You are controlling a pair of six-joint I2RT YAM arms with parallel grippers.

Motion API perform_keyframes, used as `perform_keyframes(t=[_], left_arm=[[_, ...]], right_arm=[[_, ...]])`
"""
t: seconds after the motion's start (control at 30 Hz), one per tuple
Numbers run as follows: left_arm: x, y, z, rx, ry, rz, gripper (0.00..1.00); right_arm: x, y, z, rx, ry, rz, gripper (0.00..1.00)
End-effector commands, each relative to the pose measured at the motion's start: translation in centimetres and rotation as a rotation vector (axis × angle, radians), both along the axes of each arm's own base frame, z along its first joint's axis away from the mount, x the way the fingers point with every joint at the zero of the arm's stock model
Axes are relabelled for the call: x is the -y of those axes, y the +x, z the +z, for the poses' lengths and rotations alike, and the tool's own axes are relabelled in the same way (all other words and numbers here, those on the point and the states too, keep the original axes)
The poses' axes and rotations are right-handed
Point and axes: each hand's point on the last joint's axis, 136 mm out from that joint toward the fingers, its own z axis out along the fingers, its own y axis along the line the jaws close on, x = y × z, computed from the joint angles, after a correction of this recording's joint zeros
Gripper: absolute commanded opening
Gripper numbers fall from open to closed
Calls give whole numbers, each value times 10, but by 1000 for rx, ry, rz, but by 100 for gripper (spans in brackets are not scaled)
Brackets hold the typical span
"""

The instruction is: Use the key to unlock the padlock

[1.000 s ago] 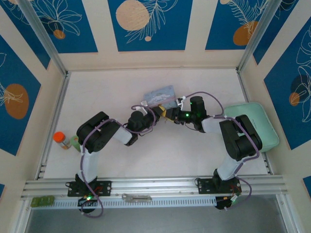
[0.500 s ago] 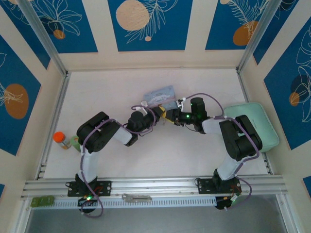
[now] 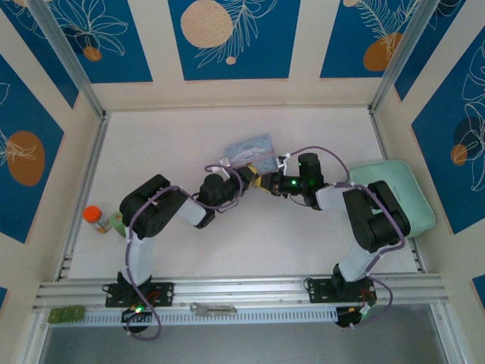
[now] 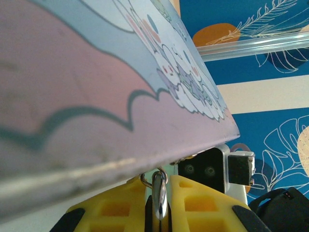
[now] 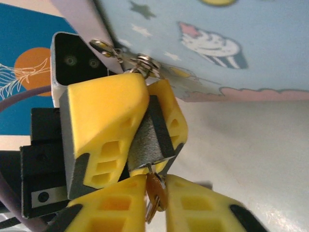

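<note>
Right end effector (image 5: 155,194) pinches key (image 5: 154,188) — apparently in padlock (image 5: 150,137).

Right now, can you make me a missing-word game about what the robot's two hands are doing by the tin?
1. The left hand is shut on the small dark ____.
2. The right hand pinches the little ____ just below it.
3. The fingers of both hands are coloured ____.
4. The hands meet right beside the pale ____ tin.

Missing words: padlock, key, yellow, blue.
</note>
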Motion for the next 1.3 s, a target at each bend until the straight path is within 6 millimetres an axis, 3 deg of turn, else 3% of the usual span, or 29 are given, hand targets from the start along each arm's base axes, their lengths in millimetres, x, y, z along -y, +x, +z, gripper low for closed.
perform_keyframes(t=[0.0,0.07,0.23,0.63,0.87,1.13,1.27], left_arm=[[6,-3,29,77,-72,-25,0],[7,-4,30,80,-73,-33,0],[12,-11,37,130,-76,-85,0],[30,-48,93,417,-41,-346,0],[29,-53,108,514,-23,-375,0],[36,-66,129,636,-24,-465,0],[37,-67,139,676,-27,-463,0]], right_arm=[[1,-1,8,14,23,10,8],[-1,0,11,10,43,16,0],[-5,3,16,-30,96,25,0],[-7,21,18,-408,358,206,0],[2,38,1,-564,412,199,0],[-1,38,-9,-704,417,190,0],[-12,29,-3,-745,425,170,0]])
